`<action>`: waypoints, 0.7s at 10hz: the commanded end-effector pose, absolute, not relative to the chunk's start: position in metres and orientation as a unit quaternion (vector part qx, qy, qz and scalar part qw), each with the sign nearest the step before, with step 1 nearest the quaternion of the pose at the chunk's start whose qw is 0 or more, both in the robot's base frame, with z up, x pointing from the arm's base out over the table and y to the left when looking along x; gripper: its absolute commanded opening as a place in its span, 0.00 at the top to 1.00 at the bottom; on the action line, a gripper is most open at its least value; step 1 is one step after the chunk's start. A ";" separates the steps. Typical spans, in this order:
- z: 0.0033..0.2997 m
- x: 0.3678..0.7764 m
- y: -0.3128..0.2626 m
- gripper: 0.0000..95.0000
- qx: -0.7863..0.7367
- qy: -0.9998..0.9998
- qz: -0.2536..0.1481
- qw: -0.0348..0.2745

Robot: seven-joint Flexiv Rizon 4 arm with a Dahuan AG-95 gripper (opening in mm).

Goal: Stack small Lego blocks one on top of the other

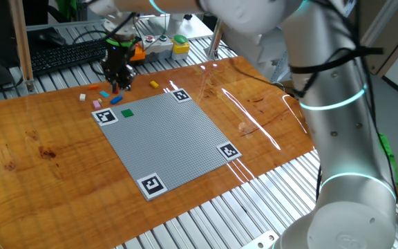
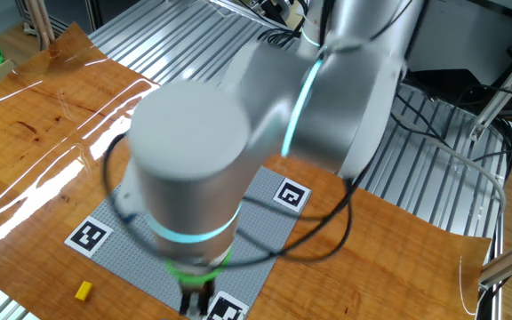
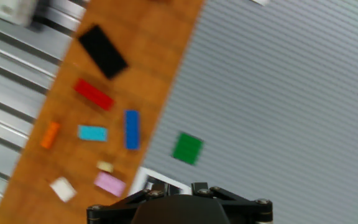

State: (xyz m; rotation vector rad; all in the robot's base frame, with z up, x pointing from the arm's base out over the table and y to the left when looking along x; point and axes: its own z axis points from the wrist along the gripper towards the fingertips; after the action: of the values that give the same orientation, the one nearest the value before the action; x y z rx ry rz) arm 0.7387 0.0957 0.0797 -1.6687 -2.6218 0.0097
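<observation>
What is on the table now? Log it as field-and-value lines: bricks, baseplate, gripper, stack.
loose on the wood: black brick, red brick, orange brick, light blue brick, dark blue brick, pink brick, white brick, yellow brick
on the baseplate: green brick, near a marker corner
baseplate: grey, square markers at its corners
gripper: points down over the loose bricks; jaws empty, too small to read how open or closed
stack: none visible; every brick lies single
</observation>
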 end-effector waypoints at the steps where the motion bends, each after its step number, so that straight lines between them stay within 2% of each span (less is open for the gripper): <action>1: 0.079 0.756 0.095 0.80 -0.547 -0.837 0.003 0.016; 6: 0.086 0.766 0.094 0.80 -0.538 -0.842 -0.003 0.022; 7: 0.086 0.766 0.094 0.60 -0.540 -0.841 -0.005 0.024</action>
State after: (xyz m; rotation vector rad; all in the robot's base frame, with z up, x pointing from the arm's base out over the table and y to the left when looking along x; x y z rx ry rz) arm 0.7659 0.0937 0.0858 -1.6595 -2.6152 -0.0116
